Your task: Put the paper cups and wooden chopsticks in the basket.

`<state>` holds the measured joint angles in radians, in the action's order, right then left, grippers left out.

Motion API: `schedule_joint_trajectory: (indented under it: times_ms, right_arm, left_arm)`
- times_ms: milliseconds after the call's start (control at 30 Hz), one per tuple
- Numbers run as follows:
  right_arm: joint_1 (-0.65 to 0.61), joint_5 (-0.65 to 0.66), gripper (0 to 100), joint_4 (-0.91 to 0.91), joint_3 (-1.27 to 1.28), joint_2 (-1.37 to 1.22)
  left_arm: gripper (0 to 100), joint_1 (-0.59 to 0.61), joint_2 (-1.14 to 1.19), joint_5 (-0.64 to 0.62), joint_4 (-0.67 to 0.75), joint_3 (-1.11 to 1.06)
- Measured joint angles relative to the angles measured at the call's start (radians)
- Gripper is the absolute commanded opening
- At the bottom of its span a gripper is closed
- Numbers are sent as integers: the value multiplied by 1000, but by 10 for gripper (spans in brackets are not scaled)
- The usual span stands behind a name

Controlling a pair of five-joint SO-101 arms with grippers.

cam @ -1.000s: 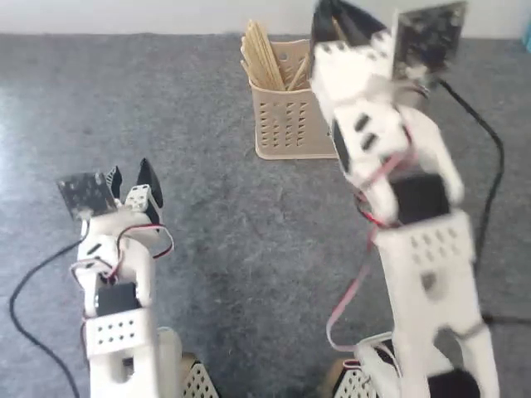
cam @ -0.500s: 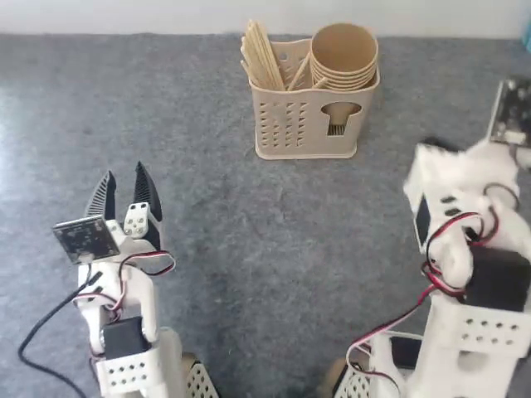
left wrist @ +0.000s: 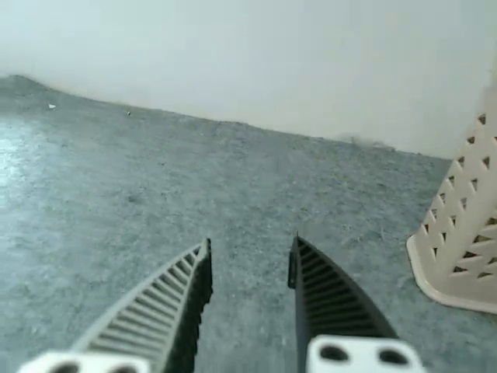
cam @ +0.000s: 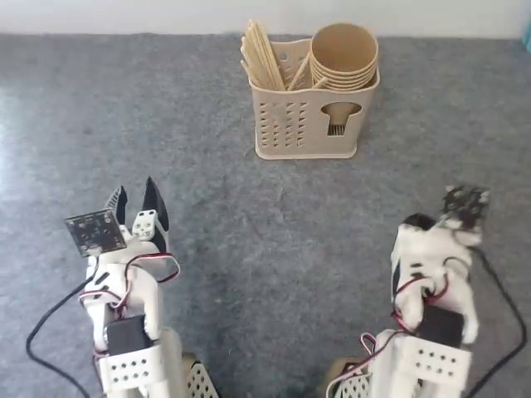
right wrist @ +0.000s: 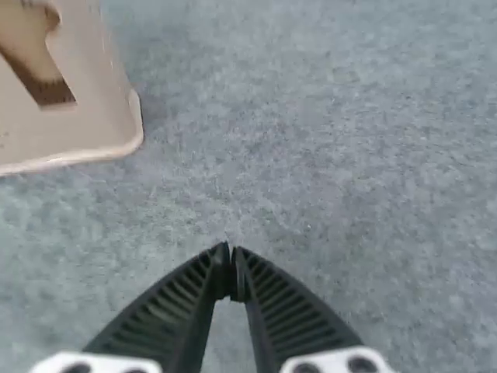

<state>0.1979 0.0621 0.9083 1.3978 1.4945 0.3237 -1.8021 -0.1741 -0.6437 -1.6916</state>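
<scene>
A beige perforated basket [cam: 305,124] stands at the back middle of the grey mat. A stack of paper cups [cam: 343,51] sits in its right compartment, and a bundle of wooden chopsticks [cam: 264,56] stands in its left one. My left gripper [cam: 135,201] is at the front left, well short of the basket, open and empty [left wrist: 250,250]. The right arm [cam: 431,265] is folded back at the front right. Its gripper [right wrist: 231,255] is shut on nothing, a little way above the mat, with a basket corner [right wrist: 70,116] beyond it.
Grey carpet-like mat [cam: 249,224] covers the table, and a pale wall runs along its far edge. Cables trail from both arm bases at the front. The basket wall [left wrist: 462,241] shows off to the side in the left wrist view.
The right arm has pulled back from over the basket's cups down to the front right near its base. The left arm has shifted only slightly.
</scene>
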Motion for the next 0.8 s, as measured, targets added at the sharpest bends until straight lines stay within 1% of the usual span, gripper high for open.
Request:
schedule_joint_trajectory:
  times_ms: [133, 167, 267, 367, 600, 733, 800]
  right_arm:
    - [0, 43, 7, -52, 212, 95]
    - [0, 48, 7, -54, 252, 115]
    - [-11, 54, 7, -29, 275, 161]
    - [-31, 55, 7, 43, 276, 186]
    - [-91, 55, 8, 241, 275, 267]
    - [-91, 55, 8, 358, 273, 298]
    - [-91, 55, 8, 387, 273, 298]
  left_arm:
    - [14, 6, 0, 0, -64, 0]
    - [6, 6, 0, 3, -69, 0]
    - [12, 6, 0, 89, -81, 0]
    - [12, -3, 0, 135, -132, 0]
    - [13, -14, 0, 141, -258, 0]
    - [13, -46, 0, 141, -379, 0]
    - [13, -66, 0, 146, -433, 0]
